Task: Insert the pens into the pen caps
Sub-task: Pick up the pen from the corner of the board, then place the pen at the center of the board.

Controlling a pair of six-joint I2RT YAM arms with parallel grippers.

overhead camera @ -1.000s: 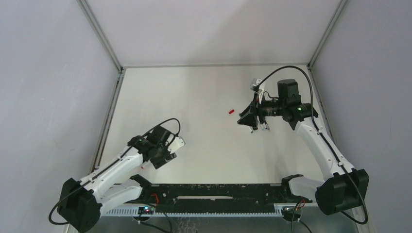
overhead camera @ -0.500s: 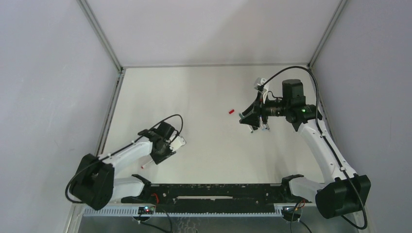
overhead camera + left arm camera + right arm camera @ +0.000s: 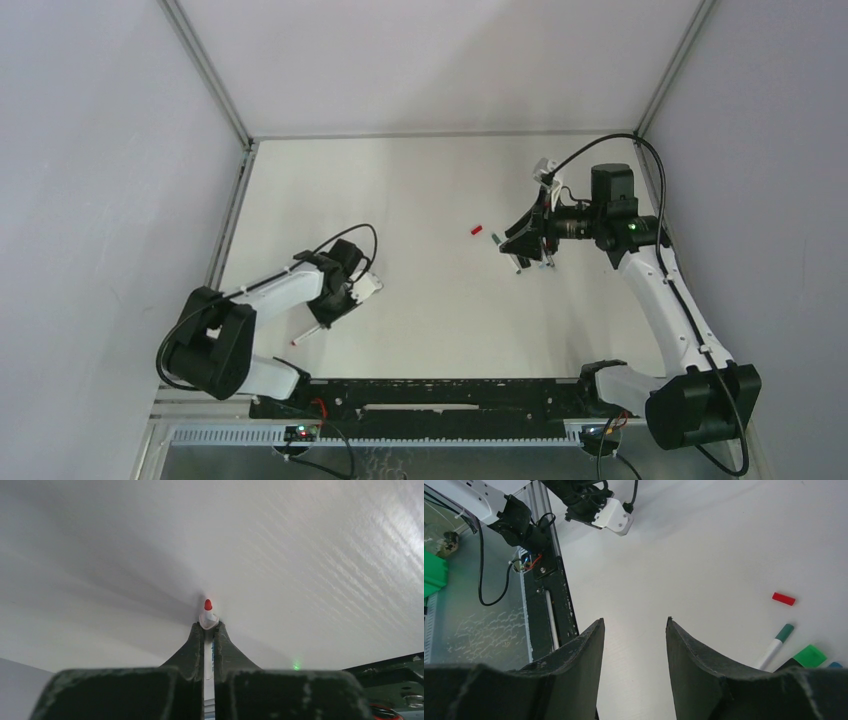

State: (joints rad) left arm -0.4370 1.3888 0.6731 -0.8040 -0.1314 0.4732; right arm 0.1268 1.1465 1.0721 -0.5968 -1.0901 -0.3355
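Left jaws clamped on a white pen (image 3: 208, 617) with red tip, low over the tabletop (image 3: 430, 180), red cap (image 3: 476, 230) lying loose mid-tabletop, right jaws spread apart, empty, green-ended pen (image 3: 776, 646) and green cap (image 3: 809, 655) lying close by.

This is a robotics lab test cell. A bare white table (image 3: 430, 190) is boxed in by plain grey panels (image 3: 100, 150) on aluminium posts (image 3: 207, 72). A left arm (image 3: 275, 292) and right arm (image 3: 672, 310) are bolted to a black rail (image 3: 440, 396), with loose cables (image 3: 479, 565) and a small circuit board (image 3: 298, 432) exposed at the near edge.
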